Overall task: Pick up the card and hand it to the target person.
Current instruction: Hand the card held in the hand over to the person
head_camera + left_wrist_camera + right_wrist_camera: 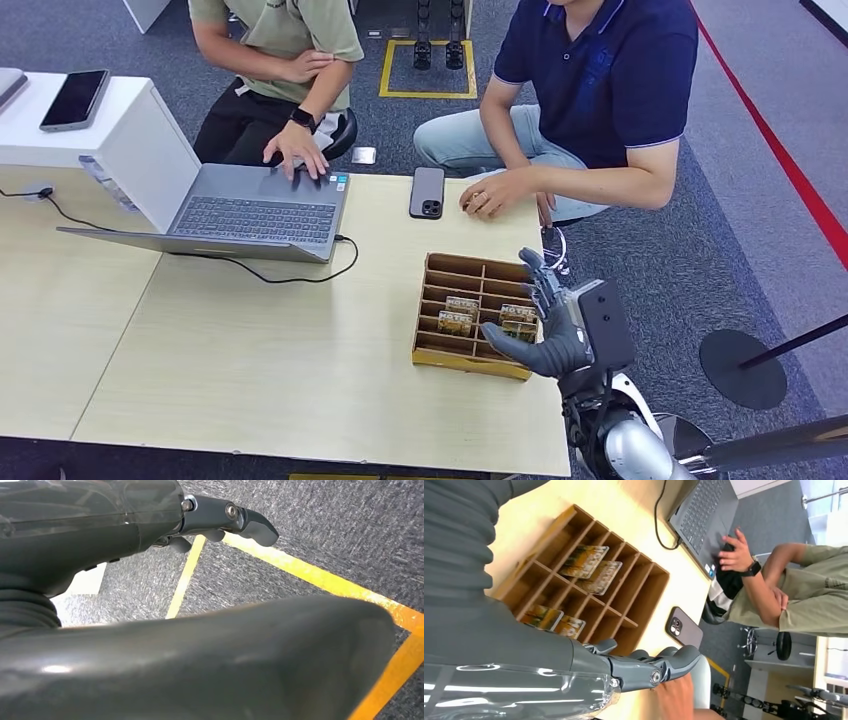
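Nothing has been picked up yet, as far as I can see. The cards [462, 312] all sit in the slotted wooden tray [430, 350] on the table [250, 370]: two in the tray's middle slots and two more [519, 321] in slots at the side nearest the robot's right hand [548, 335]. That hand hovers over that same edge of the tray, fingers apart and loosely curved, thumb reaching in over the rim, holding nothing and not clearly touching a card. The left hand [225, 522] hangs low over grey carpet with yellow tape lines; its fingers look spread and nothing is in them. Two people sit on the far side of the table from the tray, one with a hand on a laptop [255, 212], the other with a hand resting beside a phone [427, 192]; which of them is the target I cannot tell. So I judge the whole job still lies ahead: close on one card, lift it out of its slot, then carry it across and pass it over.
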`<action>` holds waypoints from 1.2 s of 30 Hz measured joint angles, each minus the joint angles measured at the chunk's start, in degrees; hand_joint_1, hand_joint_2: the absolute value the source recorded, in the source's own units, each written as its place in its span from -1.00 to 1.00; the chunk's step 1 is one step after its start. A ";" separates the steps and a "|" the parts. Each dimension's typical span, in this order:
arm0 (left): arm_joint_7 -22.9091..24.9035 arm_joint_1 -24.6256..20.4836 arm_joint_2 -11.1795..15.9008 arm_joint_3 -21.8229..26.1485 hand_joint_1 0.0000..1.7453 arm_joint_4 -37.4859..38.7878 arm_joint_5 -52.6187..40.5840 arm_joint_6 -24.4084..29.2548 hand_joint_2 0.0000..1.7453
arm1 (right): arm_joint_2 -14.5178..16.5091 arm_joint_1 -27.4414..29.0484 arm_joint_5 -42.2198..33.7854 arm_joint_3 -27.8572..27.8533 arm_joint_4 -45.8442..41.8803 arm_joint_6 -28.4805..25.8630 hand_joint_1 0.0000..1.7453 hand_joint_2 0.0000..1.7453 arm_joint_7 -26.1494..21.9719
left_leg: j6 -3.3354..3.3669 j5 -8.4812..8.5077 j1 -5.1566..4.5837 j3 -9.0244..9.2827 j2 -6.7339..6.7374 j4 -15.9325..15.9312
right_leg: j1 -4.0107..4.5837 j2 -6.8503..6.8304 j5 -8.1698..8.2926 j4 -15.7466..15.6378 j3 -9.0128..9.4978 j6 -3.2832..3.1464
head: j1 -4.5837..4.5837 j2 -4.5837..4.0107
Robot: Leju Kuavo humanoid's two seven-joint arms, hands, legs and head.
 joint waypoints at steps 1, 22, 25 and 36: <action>-0.01 0.00 -0.01 0.13 -1.00 0.00 0.02 0.00 -1.00 | -0.19 0.70 -0.24 -0.01 -0.45 -0.30 -1.00 1.00 -0.46 | 0.00 0.00 0.00 0.00 0.00 0.00 | 0.00 0.00 0.00 0.00 0.00 0.00 | 0.01 0.00; 0.00 -0.01 -0.10 0.79 -1.00 0.00 0.11 0.06 -1.00 | -2.25 6.11 -5.01 -0.77 -2.45 -1.75 -1.00 1.00 -4.25 | 0.00 0.00 0.00 -0.02 0.02 0.00 | 0.00 0.05 0.00 0.00 0.00 0.00 | 0.01 0.00; 0.00 -0.01 -0.11 0.79 -1.00 0.00 0.11 0.07 -1.00 | -2.25 6.16 -5.02 -0.76 -2.45 -1.75 -1.00 1.00 -4.25 | 0.00 0.00 -0.01 -0.02 0.02 0.00 | 0.00 0.06 0.00 0.00 0.00 0.00 | 0.01 0.00; 0.00 -0.01 -0.11 0.79 -1.00 0.00 0.11 0.06 -1.00 | -2.25 6.20 -5.03 -0.77 -2.45 -1.77 -1.00 1.00 -4.28 | 0.00 0.00 0.00 -0.02 0.02 0.00 | 0.00 0.06 0.00 0.00 0.00 0.00 | 0.01 0.00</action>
